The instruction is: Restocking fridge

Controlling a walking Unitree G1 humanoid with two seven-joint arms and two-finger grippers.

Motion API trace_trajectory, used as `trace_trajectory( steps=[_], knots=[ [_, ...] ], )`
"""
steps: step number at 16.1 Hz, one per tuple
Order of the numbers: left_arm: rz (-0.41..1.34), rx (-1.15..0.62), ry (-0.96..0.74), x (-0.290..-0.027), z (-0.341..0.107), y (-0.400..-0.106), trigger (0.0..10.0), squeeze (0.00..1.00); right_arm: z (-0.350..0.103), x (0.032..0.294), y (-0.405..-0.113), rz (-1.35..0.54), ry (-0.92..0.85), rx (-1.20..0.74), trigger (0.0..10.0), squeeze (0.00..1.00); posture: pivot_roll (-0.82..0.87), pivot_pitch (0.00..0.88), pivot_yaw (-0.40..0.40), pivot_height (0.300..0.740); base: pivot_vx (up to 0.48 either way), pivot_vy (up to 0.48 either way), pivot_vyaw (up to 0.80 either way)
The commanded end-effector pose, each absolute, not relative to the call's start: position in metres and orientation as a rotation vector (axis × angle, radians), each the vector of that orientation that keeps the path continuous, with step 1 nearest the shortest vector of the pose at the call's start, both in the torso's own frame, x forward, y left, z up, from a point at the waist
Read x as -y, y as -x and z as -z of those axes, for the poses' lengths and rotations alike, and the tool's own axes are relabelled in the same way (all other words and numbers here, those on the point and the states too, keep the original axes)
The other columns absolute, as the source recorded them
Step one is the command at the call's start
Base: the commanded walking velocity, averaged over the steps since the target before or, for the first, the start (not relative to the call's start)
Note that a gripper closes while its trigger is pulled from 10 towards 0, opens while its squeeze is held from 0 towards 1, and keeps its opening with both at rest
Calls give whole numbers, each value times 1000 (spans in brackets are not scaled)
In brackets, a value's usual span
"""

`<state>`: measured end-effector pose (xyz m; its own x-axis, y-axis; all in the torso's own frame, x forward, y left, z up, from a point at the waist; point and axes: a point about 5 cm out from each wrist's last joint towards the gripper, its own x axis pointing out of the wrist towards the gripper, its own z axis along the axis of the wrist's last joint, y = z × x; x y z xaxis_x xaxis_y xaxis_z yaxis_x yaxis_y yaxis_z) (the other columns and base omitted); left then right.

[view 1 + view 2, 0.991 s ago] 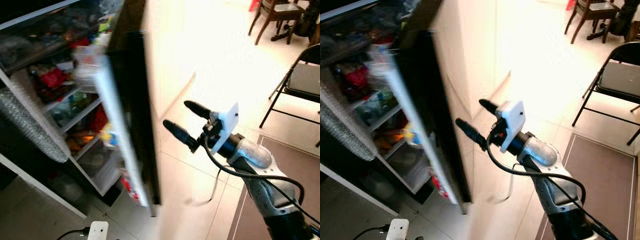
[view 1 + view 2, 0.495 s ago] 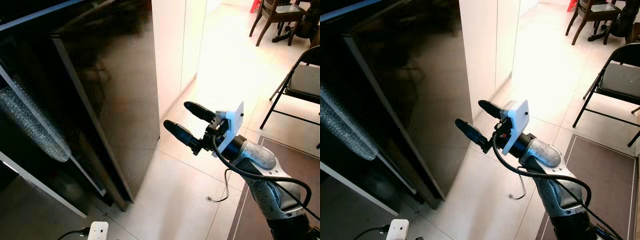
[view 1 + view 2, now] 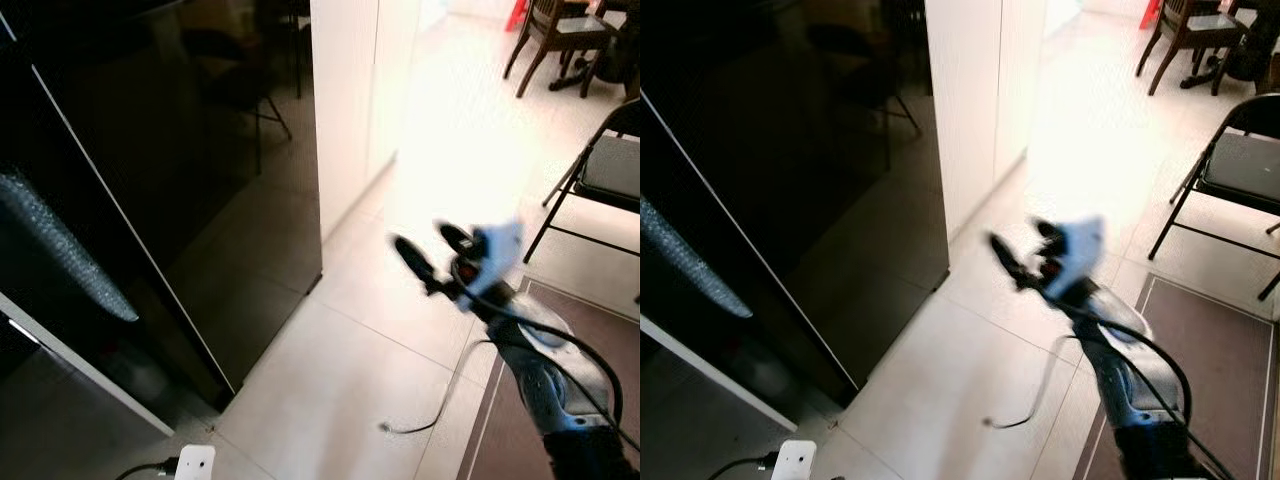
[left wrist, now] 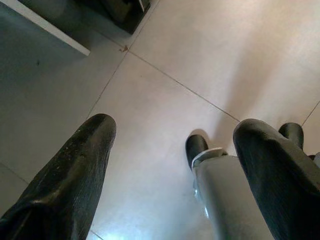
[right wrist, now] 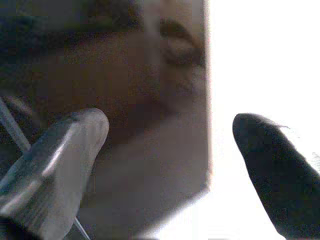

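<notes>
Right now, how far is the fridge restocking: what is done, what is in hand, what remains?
Done: the black fridge door looks shut. In hand: nothing; the right gripper hangs open and empty beside it, blurred. The left gripper is open over the floor tiles. No visible step remains.

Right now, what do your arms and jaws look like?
My right arm is shiny silver with a black cable looping along it. Its gripper has two long black fingers and a white plate behind them. My left gripper has the same thick black fingers.
</notes>
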<state>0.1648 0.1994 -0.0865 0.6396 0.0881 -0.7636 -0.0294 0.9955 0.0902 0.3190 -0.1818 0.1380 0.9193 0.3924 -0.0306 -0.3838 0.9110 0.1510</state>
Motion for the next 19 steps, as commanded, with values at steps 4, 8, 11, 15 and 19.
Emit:
trace_trajectory(
  steps=[4,8,11,15,19],
  knots=[
    [-75,-902,-78,-201,89,-159,10000,0,-39,218,-299,-98,-138,-421,10000,0,-150,34,39,740,0,0,0],
    [-76,-891,-80,-202,88,-162,10000,0,42,207,-239,-55,-95,-785,10000,0,-150,24,42,740,0,0,0],
    [-57,-887,-73,-200,87,-164,10000,0,76,198,-193,-11,-50,-971,10000,0,-132,14,42,740,0,0,0],
    [-65,-894,-68,-202,88,-163,10000,0,91,185,-166,-76,-18,-1041,10000,0,-115,0,51,740,0,0,800],
    [-72,-897,-59,-205,87,-162,10000,0,94,194,-158,-50,-16,-1051,10000,0,-91,0,54,740,0,0,800]
  ],
)
